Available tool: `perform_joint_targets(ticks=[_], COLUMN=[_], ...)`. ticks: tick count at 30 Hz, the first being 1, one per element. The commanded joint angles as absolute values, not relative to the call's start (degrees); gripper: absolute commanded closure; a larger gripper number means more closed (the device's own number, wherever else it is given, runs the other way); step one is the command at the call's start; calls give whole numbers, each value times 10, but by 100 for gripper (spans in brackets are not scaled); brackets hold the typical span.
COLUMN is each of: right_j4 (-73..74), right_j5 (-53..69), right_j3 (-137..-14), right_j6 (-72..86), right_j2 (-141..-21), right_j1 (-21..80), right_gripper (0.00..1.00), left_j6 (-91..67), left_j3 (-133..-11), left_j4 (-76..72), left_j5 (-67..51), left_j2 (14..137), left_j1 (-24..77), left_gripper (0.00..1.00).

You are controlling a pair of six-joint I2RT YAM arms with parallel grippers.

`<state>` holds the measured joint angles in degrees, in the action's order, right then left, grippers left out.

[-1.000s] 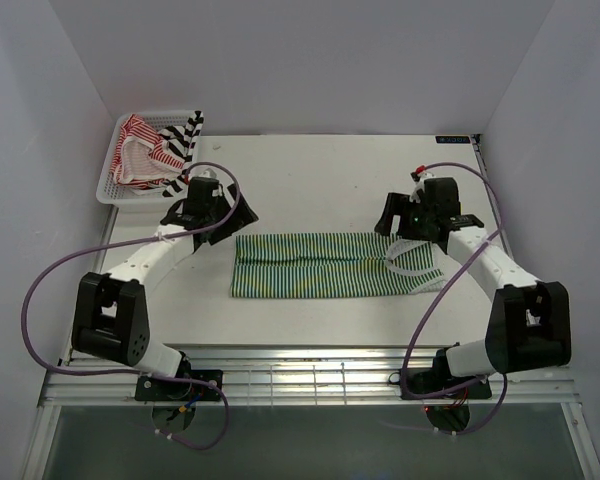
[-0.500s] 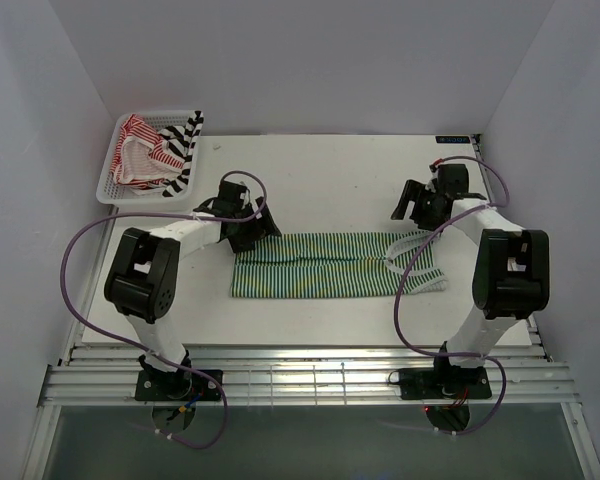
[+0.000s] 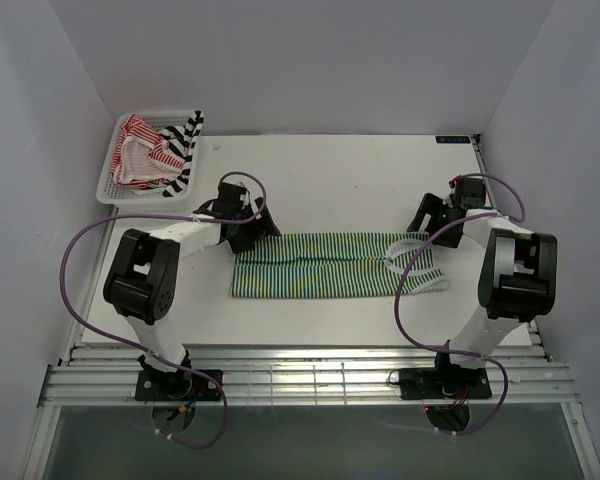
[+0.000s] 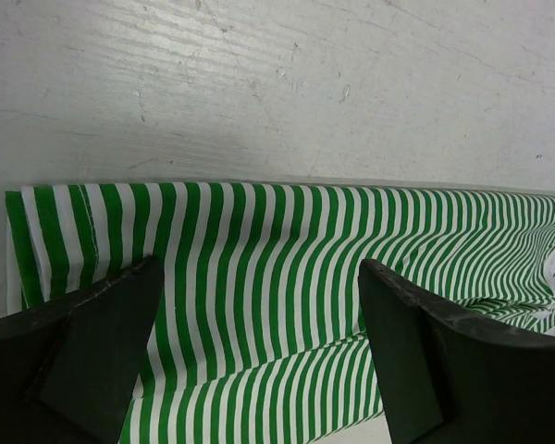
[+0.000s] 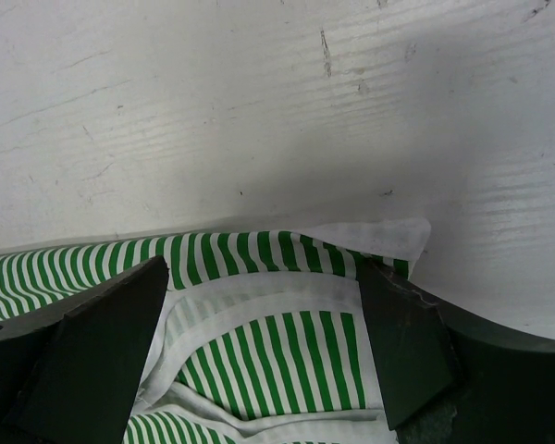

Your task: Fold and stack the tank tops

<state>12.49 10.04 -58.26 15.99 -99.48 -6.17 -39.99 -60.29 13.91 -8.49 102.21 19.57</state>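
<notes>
- Both arms have dropped to the far corners of your green-and-white tank top (image 3: 315, 265), centre frame.
- Left gripper (image 4: 259, 305) and right gripper (image 5: 264, 296) stand spread, grasping nothing.
- Expect a turn askew on the table next; other tops (image 3: 145, 150) wait in basket (image 3: 108, 190), upper left.

Green-and-white tank top (image 4: 287, 250): cut off by right and bottom edges in left wrist view, by left and bottom edges in right wrist view.
From above, left gripper (image 3: 252, 230) covers its far-left corner and right gripper (image 3: 425, 222) covers strap end; contact with cloth cannot be told.
Finger bases run out of both wrist views.
Black-and-white tank top (image 3: 187, 140) partly buried under red-and-white tank top (image 3: 138, 150) in mesh basket (image 3: 108, 190); both bunched, outlines unreadable.
Label (image 3: 455, 139) at far edge of table (image 3: 330, 180) too small to read.
</notes>
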Motion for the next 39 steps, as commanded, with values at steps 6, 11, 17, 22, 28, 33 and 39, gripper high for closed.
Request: perform_joint_targets(ticks=[6,11,17,22,28,33,39], right_j4=[111,128,181,220,250,301,279], right_j5=[133,124,113,115,110,88,55], right_j3=[-571,-646,-806,-930,-1018,-1051,-843], right_j6=[153,147,123,107,98,82,99], right_j2=[-1048,-1114,-1220,-1269,-1242,-1162,-974], right_j1=[-60,-24,45,106,134,139,170], right_gripper=[10,10,10,10,10,10,10], left_j6=[-420,-487,-618,-678,-630,-570,-527], left_j3=[-544,-463,-337,-311,-408,-499,-542], left_j4=[178,190,242,298,372,409,408], left_j5=[-55,-65,-58,-59,-22,63,109], left_j2=[1009,955,811,713,679,684,691], left_j1=[194,195,221,288,326,326,326], left_gripper=[2,2,2,2,2,2,2])
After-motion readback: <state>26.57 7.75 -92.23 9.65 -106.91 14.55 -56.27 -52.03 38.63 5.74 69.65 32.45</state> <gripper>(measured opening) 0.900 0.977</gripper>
